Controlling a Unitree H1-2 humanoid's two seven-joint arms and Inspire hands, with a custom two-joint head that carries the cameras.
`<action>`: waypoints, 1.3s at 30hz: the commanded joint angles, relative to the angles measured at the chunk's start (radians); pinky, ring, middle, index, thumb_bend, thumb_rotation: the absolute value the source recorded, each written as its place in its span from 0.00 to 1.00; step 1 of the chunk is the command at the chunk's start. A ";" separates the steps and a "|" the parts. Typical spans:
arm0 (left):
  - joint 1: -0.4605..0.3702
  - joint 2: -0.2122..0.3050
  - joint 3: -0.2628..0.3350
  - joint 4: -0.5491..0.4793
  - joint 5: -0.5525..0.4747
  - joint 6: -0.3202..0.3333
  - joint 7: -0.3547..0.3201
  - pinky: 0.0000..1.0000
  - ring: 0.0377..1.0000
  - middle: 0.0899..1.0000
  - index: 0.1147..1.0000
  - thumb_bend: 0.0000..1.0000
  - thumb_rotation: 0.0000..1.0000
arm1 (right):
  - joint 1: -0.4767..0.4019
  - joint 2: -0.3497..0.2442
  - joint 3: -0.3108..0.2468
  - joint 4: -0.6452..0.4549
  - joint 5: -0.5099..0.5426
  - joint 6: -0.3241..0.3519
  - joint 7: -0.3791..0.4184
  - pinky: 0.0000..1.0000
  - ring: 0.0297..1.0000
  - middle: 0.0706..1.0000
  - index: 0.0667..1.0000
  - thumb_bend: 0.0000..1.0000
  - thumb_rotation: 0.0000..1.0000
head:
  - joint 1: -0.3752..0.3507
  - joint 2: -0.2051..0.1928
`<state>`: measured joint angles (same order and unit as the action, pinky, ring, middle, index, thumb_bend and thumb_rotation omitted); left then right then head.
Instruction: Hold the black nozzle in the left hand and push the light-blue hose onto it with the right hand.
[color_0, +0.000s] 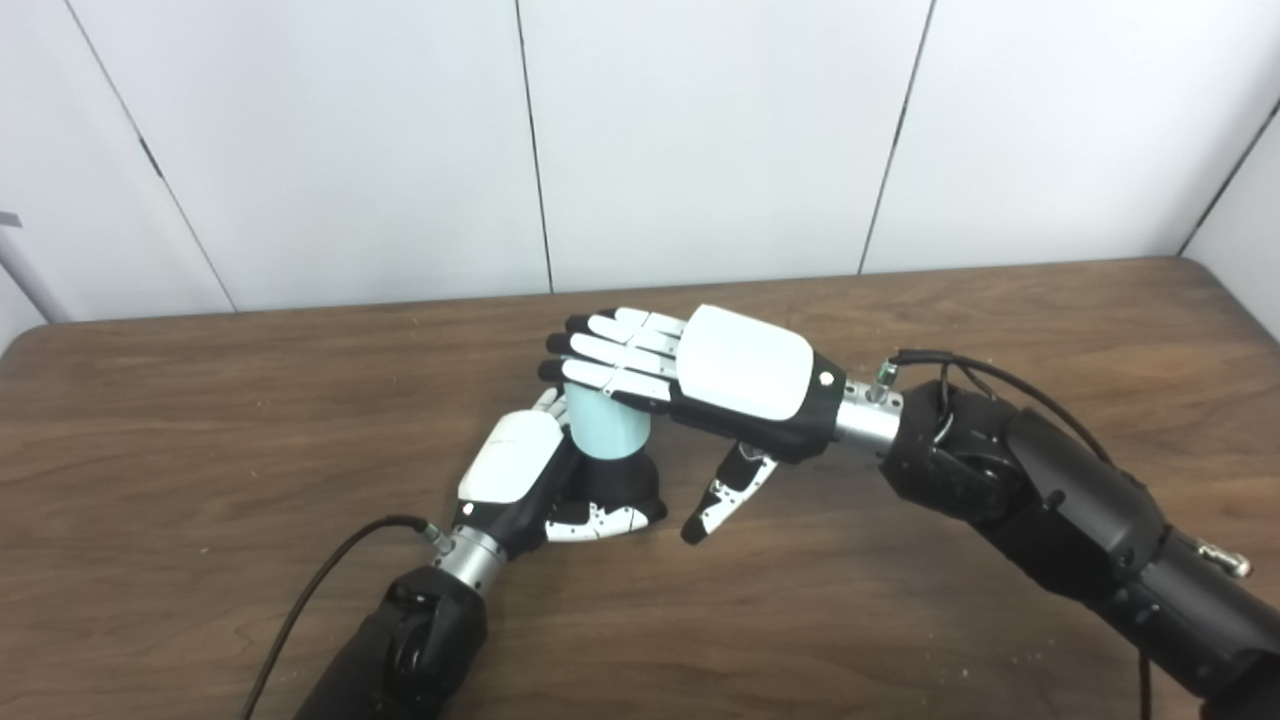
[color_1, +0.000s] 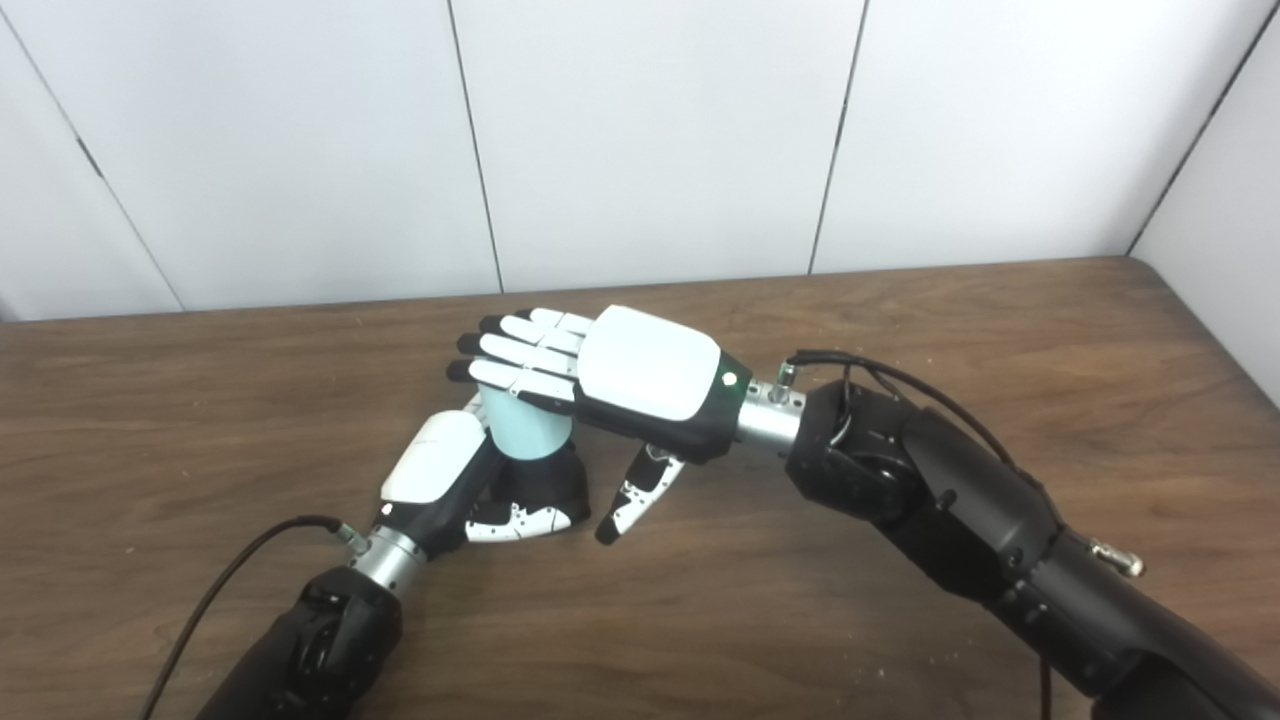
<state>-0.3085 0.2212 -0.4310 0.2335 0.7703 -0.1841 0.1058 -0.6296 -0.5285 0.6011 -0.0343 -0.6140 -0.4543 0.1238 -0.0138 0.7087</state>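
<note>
While the left hand (color_0: 520, 465) wraps its fingers around the matte black nozzle (color_0: 615, 482) to steady it upright on the wood-grain bench (color_0: 200, 420), the right hand (color_0: 700, 375) lies flat, fingers straight and gripping nothing, pressing down on the smooth light-blue hose (color_0: 605, 425), a stubby cylinder seated on the nozzle mid-bench.
</note>
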 joint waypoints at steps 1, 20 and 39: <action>0.140 -0.003 -0.050 0.082 0.001 -0.007 -0.015 1.00 0.96 0.88 0.48 0.55 0.64 | -0.021 -0.005 -0.001 0.006 0.002 -0.013 0.079 0.95 1.00 1.00 0.98 0.73 0.21 | 0.000 0.001; 0.137 -0.004 -0.054 0.092 -0.001 -0.022 -0.006 1.00 0.96 0.88 0.48 0.55 0.64 | -0.028 -0.027 0.015 -0.025 0.052 -0.015 0.117 0.88 0.94 0.94 0.93 0.79 0.18 | -0.006 0.005; 0.143 0.000 -0.050 0.079 0.000 -0.020 -0.015 1.00 0.96 0.88 0.48 0.54 0.64 | -0.033 -0.067 0.071 -0.011 0.063 -0.015 0.072 0.88 0.94 0.94 0.94 0.79 0.17 | -0.005 0.009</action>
<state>-0.3071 0.2219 -0.4369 0.2294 0.7696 -0.2022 0.1006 -0.6514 -0.5680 0.6394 -0.0558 -0.5390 -0.4478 0.1518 -0.0184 0.7179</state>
